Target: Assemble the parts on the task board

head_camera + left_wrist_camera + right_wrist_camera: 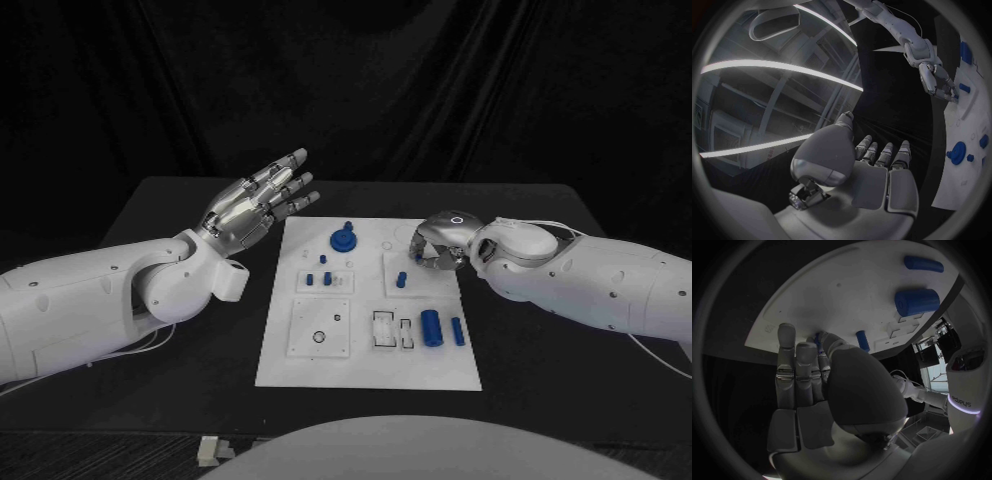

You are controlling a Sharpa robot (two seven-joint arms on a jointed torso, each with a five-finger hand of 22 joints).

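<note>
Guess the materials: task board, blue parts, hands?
Task board: matte white, flat, with moulded recesses; looks like plastic, possibly printed. Blue parts, e.g. the cylinder: uniform opaque blue, dull sheen, likely plastic. Left hand and right hand: silver with soft highlights; metal or metallic-coated plastic, can't tell which.

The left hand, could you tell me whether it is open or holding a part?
Open: the left hand is raised beside the task board, fingers spread, holding nothing.

One task board (368, 370), two hands (and about eight blue parts).
</note>
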